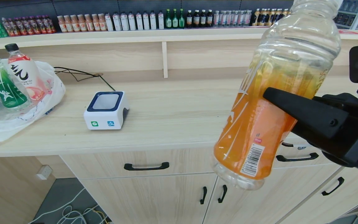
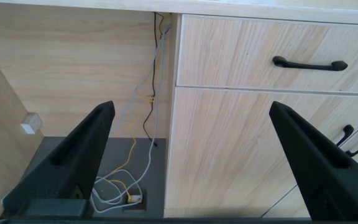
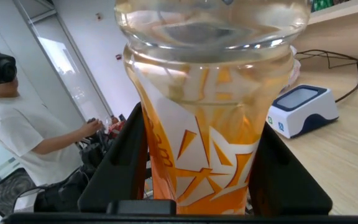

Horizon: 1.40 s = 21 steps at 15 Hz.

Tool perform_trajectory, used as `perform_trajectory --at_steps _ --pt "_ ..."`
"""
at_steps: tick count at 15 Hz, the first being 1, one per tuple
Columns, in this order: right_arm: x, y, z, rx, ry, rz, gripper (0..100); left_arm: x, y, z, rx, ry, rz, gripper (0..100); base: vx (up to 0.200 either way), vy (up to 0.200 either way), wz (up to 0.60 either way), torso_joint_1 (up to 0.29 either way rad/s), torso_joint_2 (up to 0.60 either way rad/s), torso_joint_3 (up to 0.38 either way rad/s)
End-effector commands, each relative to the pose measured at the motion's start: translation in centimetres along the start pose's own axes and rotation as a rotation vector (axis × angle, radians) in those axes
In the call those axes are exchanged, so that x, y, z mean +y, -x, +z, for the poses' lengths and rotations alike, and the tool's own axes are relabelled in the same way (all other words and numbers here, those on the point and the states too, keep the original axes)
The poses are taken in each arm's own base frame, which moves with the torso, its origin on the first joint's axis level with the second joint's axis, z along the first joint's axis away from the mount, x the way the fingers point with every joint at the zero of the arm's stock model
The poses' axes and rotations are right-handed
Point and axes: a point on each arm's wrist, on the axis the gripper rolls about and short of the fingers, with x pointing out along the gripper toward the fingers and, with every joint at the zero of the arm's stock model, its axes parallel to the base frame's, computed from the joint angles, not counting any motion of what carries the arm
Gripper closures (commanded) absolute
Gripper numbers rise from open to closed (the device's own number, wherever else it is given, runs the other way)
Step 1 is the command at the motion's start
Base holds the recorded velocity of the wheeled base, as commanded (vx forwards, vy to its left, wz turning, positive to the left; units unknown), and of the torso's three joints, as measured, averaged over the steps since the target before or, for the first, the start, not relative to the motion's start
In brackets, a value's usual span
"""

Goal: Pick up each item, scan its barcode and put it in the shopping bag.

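Right pincer (image 3: 197, 171) clamps the orange drink bottle (image 1: 259, 124) aloft, barcode scanner (image 1: 106, 109) down to its left, two bottles (image 1: 3, 88) (image 1: 26, 74) already in the shopping bag (image 1: 53, 93) farther left, so scanning and bagging likely remain.

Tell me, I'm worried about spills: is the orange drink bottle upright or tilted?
Tilted. The orange drink bottle, gripped by the right claw, leans with its neck toward the upper right and its base lower left.
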Motion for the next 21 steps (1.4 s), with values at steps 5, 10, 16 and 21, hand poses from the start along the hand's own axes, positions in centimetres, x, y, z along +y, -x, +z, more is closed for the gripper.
perform_trajectory --at_steps 5,10,16,21 --pt "-0.2 2.4 0.7 -0.013 0.035 -0.091 100 0.0 0.0 0.0 0.0 0.0 -0.002 0 0.0 0.0 0.0 0.0 0.0 0.0" --pt "-1.1 5.3 0.1 0.023 0.185 -0.224 100 0.0 0.0 0.0 0.0 0.0 0.0 0 0.0 0.0 0.0 0.0 0.0 0.0" --pt "-2.1 7.5 0.4 0.012 0.477 -0.534 100 0.0 0.0 0.0 0.001 0.0 -0.002 0 0.0 0.0 0.0 0.0 0.0 0.0" --pt "-3.0 7.4 1.3 -0.091 0.618 -0.835 100 0.0 0.0 0.0 0.001 0.0 -0.002 0 0.0 0.0 0.0 0.0 0.0 0.0"
